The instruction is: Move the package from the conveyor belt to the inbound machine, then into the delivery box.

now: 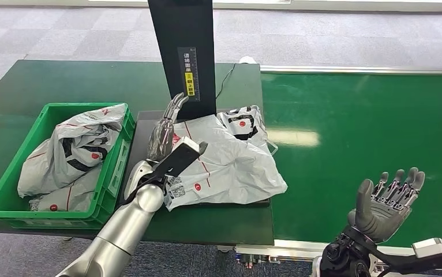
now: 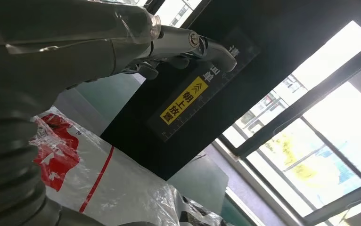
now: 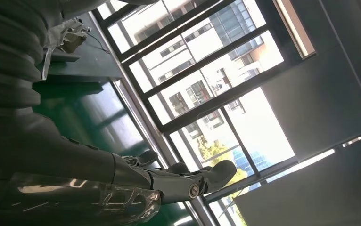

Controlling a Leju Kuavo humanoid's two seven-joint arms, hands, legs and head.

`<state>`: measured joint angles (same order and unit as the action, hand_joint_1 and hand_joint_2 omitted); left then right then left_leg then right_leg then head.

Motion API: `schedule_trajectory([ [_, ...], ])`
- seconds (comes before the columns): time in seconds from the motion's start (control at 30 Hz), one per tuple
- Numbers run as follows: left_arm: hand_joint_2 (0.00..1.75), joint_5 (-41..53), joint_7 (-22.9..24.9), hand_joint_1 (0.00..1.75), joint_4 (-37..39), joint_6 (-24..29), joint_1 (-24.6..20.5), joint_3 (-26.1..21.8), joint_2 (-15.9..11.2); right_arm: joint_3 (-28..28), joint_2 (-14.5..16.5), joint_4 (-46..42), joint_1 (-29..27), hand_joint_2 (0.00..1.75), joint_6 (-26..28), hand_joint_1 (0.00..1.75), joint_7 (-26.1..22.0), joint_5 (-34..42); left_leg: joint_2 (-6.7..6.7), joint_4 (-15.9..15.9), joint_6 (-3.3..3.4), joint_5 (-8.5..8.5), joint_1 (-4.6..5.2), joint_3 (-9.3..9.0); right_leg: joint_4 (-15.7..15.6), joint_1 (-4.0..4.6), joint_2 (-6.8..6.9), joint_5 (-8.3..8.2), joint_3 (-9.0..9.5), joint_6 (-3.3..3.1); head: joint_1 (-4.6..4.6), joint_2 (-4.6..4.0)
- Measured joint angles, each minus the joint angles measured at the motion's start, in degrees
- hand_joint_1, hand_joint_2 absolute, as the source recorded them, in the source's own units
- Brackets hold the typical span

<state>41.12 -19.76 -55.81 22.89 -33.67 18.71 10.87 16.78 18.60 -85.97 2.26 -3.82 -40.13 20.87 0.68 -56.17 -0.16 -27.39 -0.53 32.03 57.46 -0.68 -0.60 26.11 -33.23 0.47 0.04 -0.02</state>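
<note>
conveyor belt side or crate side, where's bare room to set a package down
The conveyor belt is bare from the black post across to the right robot hand. The table strip behind the green crate is bare too. Crowded: the crate and the machine platform under the package.

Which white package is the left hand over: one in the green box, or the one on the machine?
The package on the inbound machine; the left hand is over its edge. The others lie in the green delivery box.

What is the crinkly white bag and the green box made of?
The white bag looks like thin, shiny plastic film: it wrinkles and glints. The green box looks like hard moulded plastic, with stiff slotted walls and a slight sheen.
</note>
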Motion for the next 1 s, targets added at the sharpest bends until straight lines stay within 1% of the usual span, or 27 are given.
schedule_trajectory([
  [0.1, 1.75, 3.1, 1.9, 0.00, 9.1, -1.7, -5.5, 0.3, 0.1, 0.0, 0.0, 0.0, -0.2, 1.75, -0.1, 0.00, 0.0, 0.0, 0.00, 0.0, 0.00, 0.00, 0.00, 0.00, 0.0, 0.00, 0.00, 0.00, 0.00, 0.00, -0.01, 0.00],
  [0.17, 1.75, 5.6, 3.2, 0.00, 14.8, -3.8, -7.9, 1.0, 0.4, 0.1, 0.0, -0.1, -0.3, 1.75, -0.2, 0.00, 0.0, 0.0, -0.01, 0.0, 0.00, 0.00, 0.00, 0.00, 0.0, 0.00, 0.00, 0.00, -0.01, 0.00, -0.01, 0.00],
  [0.23, 1.75, 7.8, 4.2, 0.00, 19.8, -5.9, -9.1, 2.2, 0.8, 0.2, 0.0, -0.1, -0.5, 1.75, -0.5, 0.00, 0.0, 0.0, -0.02, 0.0, 0.00, -0.01, 0.01, 0.01, 0.0, -0.01, -0.02, 0.01, -0.01, 0.00, -0.01, 0.00],
  [0.33, 1.75, 9.4, 4.9, 0.00, 25.1, -8.1, -9.5, 3.8, 1.3, 0.5, 0.0, -0.1, -0.7, 1.75, -0.8, 0.00, 0.0, 0.0, -0.03, 0.0, 0.00, -0.03, 0.02, 0.03, 0.0, -0.01, -0.04, 0.01, -0.02, 0.01, 0.00, 0.00],
  [0.5, 1.75, 9.9, 4.6, 0.00, 29.3, -10.1, -9.7, 5.2, 1.1, 1.2, 0.0, -0.1, -0.8, 1.75, -1.0, 0.00, 0.0, 0.0, -0.02, 0.0, 0.00, -0.03, 0.01, 0.04, 0.0, -0.01, -0.02, 0.02, 0.00, 0.01, 0.01, 0.00],
  [0.8, 1.75, 9.9, 3.4, 0.00, 31.0, -12.1, -10.4, 6.1, 0.0, 2.3, 0.0, 0.1, -0.8, 1.75, -1.9, 0.00, 0.0, -0.2, -0.02, 0.0, 0.00, -0.02, 0.00, -0.06, 0.0, 0.00, -0.02, 0.02, 0.12, 0.01, 0.01, 0.00],
  [0.83, 1.75, 9.9, 3.3, 0.07, 31.0, -12.1, -10.4, 6.1, -0.1, 2.4, 0.0, 0.2, -0.8, 1.75, -2.0, 0.00, 0.0, -0.2, -0.02, 0.0, 0.00, -0.02, 0.00, -0.07, 0.0, 0.00, -0.02, 0.02, 0.12, 0.01, 0.01, 0.00],
  [0.93, 1.75, 9.8, 3.1, 1.34, 31.1, -12.1, -10.4, 6.2, -0.2, 2.7, 0.0, 0.4, -0.8, 1.75, -2.1, 0.00, 0.0, -0.4, -0.02, 0.0, 0.00, -0.02, 0.00, -0.07, 0.0, 0.00, -0.02, 0.02, 0.12, 0.01, 0.01, 0.00],
  [0.97, 1.75, 9.8, 2.9, 1.70, 31.2, -12.1, -10.4, 6.3, -0.3, 2.8, 0.0, 0.5, -0.8, 1.75, -2.1, 0.00, 0.0, -0.4, -0.01, 0.0, 0.00, -0.02, 0.00, -0.06, 0.0, 0.00, -0.02, 0.02, 0.12, 0.01, 0.00, 0.00],
  [1.0, 1.75, 9.8, 2.7, 1.72, 31.2, -12.1, -10.3, 6.4, -0.3, 2.8, 0.0, 0.5, -0.8, 1.75, -2.1, 0.00, 0.0, -0.5, -0.01, 0.0, 0.00, -0.02, 0.00, -0.06, 0.0, 0.00, -0.02, 0.02, 0.12, 0.01, 0.01, 0.00],
])
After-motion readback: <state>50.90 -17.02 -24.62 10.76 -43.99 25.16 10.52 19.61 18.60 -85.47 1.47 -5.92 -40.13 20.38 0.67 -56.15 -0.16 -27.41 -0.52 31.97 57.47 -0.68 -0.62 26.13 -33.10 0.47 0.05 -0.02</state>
